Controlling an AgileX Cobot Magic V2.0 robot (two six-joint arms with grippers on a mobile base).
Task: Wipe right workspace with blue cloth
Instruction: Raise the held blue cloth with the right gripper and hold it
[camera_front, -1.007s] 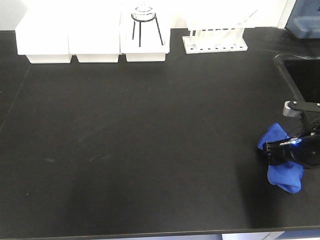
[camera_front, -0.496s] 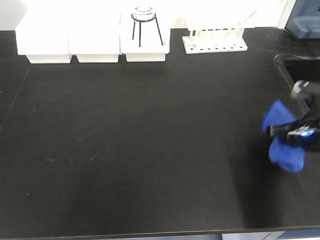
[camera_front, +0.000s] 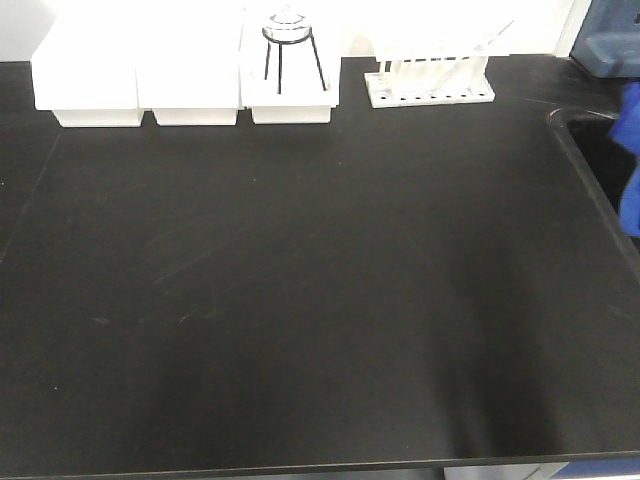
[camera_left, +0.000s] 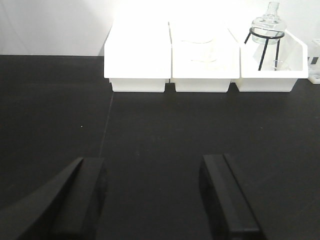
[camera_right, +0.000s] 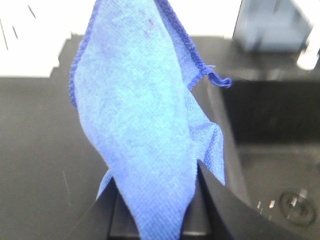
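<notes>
The blue cloth (camera_right: 145, 125) fills the right wrist view, hanging bunched between the two dark fingers (camera_right: 225, 205) of my right gripper (camera_right: 155, 200), which is shut on it. A small loop tag (camera_right: 220, 80) sticks out on its right side. In the front view only a strip of the blue cloth (camera_front: 630, 170) shows at the right edge, above the sink rim; the gripper itself is outside that view. My left gripper (camera_left: 152, 195) hovers open over bare black benchtop with nothing between its fingers. The right workspace is in view, bare black benchtop.
White trays (camera_front: 190, 80), a glass flask on a wire stand (camera_front: 288, 40) and a tube rack (camera_front: 430, 85) line the back of this black benchtop (camera_front: 300, 300). A black sink (camera_right: 270, 150) with a drain (camera_right: 297, 206) lies right of the cloth. A grey-blue box (camera_front: 610, 45) stands behind it.
My right gripper has lifted the blue cloth off the benchtop's right side and carried it up and to the right, almost out of the front view. The left arm has not moved.
</notes>
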